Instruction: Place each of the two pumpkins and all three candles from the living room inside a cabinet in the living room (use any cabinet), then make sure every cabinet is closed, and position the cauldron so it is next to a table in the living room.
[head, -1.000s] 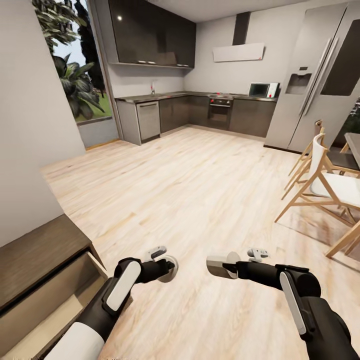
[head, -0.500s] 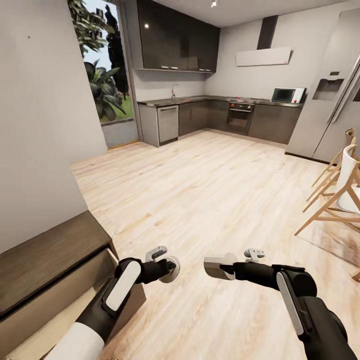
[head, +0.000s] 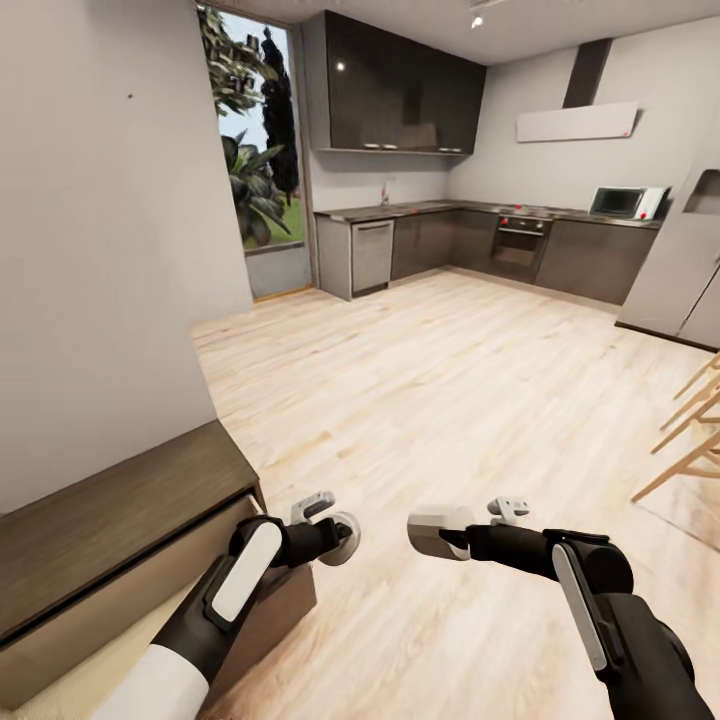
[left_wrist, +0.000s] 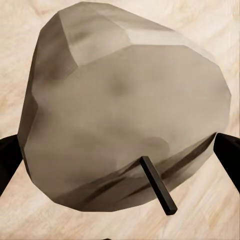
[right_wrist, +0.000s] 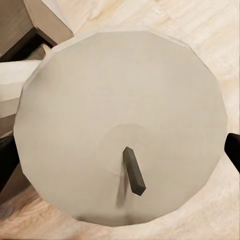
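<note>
each gripper, left (head: 343, 535) and right (head: 432, 532), is clenched around a candle (left_wrist: 125, 120) (right_wrist: 120, 125) just beside the open cabinet (head: 110, 520).

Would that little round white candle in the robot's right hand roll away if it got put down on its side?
Probably yes: the short round white candle has a circular face, so on its side it could roll across the smooth pale wood floor. Set flat, it looks squat enough to stay put. It seems stiff and light, held by dark fingers at its edges.
</note>
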